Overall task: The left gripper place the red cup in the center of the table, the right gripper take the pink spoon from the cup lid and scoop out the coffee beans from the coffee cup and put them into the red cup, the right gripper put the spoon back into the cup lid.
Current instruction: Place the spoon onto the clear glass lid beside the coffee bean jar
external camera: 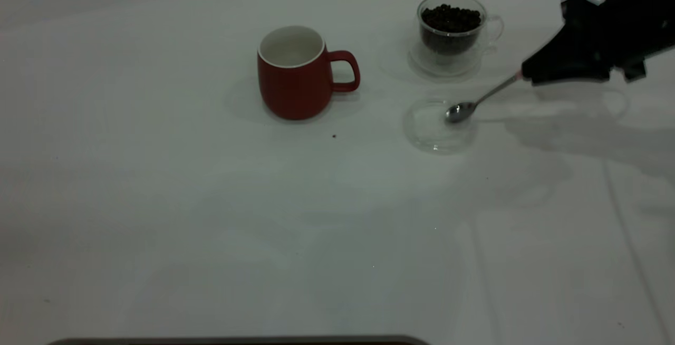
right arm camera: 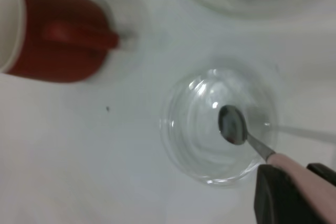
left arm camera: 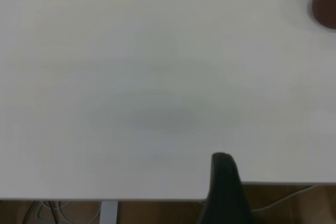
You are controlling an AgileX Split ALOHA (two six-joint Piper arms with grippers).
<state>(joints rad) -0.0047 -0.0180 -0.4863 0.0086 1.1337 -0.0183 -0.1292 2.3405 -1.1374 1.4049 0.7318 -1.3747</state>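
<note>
A: Right tool (external camera: 527, 75) clenched on the pink spoon (external camera: 477, 101), gripping the pale handle; metal bowl of the spoon sits over the cup lid (external camera: 437, 126), at or just above the glass. Bowl looks empty.

B: Which step, by your reading?

A: Either lifting the spoon out of the lid or setting it back; the frames alone don't settle it. Red cup (external camera: 295, 73) already stands upright near the middle of the tabletop (external camera: 211, 229), handle toward the right, so the left arm's part looks done. Can't see down into the cup for beans. One dark speck lies on the tabletop just near of it, maybe a stray bean.

B: Coffee cup?

A: Coffee cup (external camera: 453, 28) at far right, beyond the lid, full of coffee beans (external camera: 451, 18), resting on a clear saucer.

B: Left tool?

A: Left tool (left arm camera: 224, 182) parked at the tabletop's edge, well apart from the work. Only one finger shows; can't tell whether released or clenched.

B: Next move?

A: If scooping: raise the spoon clear, carry it over to the coffee cup, dip level. If returning: lower it gently, then release.
</note>
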